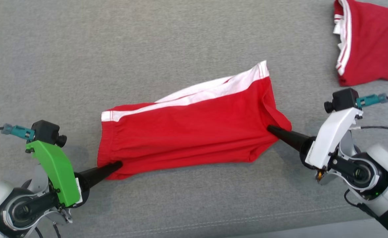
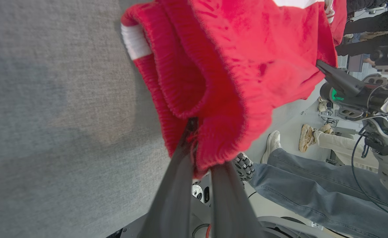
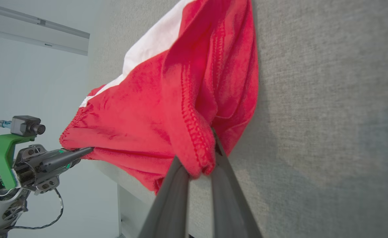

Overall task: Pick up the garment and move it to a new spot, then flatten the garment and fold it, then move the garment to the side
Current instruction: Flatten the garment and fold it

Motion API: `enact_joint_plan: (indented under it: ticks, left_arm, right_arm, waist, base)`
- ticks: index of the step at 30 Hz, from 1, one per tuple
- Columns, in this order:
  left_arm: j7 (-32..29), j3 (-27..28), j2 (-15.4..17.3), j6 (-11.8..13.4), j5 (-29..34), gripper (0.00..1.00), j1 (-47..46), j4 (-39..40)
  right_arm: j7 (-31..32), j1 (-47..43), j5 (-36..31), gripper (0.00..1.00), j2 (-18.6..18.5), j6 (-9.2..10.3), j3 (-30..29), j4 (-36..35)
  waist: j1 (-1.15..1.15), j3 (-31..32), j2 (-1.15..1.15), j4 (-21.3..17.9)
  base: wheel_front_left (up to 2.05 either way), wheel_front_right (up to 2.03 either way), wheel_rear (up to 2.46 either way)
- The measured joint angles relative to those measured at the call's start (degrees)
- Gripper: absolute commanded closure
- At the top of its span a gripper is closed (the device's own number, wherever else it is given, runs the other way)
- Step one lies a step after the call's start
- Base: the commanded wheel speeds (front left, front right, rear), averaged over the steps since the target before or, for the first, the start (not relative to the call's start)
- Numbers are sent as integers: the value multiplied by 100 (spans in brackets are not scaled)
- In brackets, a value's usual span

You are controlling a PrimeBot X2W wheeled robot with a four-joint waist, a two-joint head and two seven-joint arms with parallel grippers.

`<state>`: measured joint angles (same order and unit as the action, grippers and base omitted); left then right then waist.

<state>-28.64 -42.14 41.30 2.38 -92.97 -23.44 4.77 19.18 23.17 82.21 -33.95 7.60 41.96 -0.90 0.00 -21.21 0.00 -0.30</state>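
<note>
So the red cotton-looking shorts with the white side stripe (image 1: pixel 187 132) sit mid-frame in the head view, stretched out sideways on the grey woven fabric surface (image 1: pixel 81 49). The ribbed elastic waistband is toward the left and the leg hem toward the right. The left gripper (image 1: pixel 116 165) comes in from the lower left and is pinched tight on the bottom corner of the waistband. You can see the ribbed edge bunched between its fingers in the left wrist view. The right gripper (image 1: pixel 270 128) comes in from the right, clamped on a fold of the stitched hem. So both pincers are narrow and holding cloth, nothing wide open. A second folded red garment with white trim (image 1: pixel 369 39) lies in the upper right corner, well apart from the action. Handling-wise I'd say this thing is light, floppy and not slippery at all. It sags and creases wherever it isn't under tension, and there's zero fragility. The best grab spots look like exactly these: the thick waistband corner on one end and the doubled hem on the other, since thicker edges give the fingers something to bite. The thin middle would just bunch up. The white stripe edge at the top looks a bit skewed, so I reckon it needs more flattening before any fold.
</note>
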Motion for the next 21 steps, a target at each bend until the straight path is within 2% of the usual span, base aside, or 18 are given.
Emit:
enact_joint_plan:
  ticks: [6,7,8,9,10,11,12,16,21]
  left_arm:
    - [-118,-14,113,16,-25,100,79,58]
    - [-145,-32,127,19,-11,100,79,69]
    - [-166,-57,162,22,24,98,79,77]
    - [-162,-67,196,24,88,98,79,73]
    - [-136,-66,241,52,192,52,79,65]
    - [-75,-64,289,66,298,3,79,38]
    - [-15,-58,316,68,423,0,78,-20]
    - [258,-54,321,121,812,0,77,36]
    - [765,33,177,186,1004,0,82,371]
  right_arm:
    - [-250,-415,-54,100,-78,0,20,-169]
    - [-268,-451,-101,93,-98,0,22,-182]
    - [-312,-473,-165,68,-119,0,37,-194]
    - [-353,-485,-230,68,-141,0,53,-199]
    - [-390,-487,-304,60,-168,0,65,-211]
    - [-441,-487,-392,0,-208,1,67,-207]
    - [-493,-489,-479,0,-254,1,59,-198]
    - [-672,-499,-682,0,-355,1,-1,-209]
    - [-1057,-500,-929,0,-381,1,-303,-233]
  waist:
    - [0,112,0,-300]
    - [0,121,0,-326]
    - [0,128,0,-345]
    - [0,131,0,-357]
    - [0,130,0,-359]
    - [0,129,0,-356]
    - [0,134,0,-347]
    - [0,172,0,-277]
    - [0,252,0,-166]
  base:
    - [0,0,0]
    - [0,0,0]
    - [0,0,0]
    - [0,0,0]
    - [0,0,0]
    - [0,0,0]
    - [0,0,0]
    - [0,0,0]
    - [0,0,0]
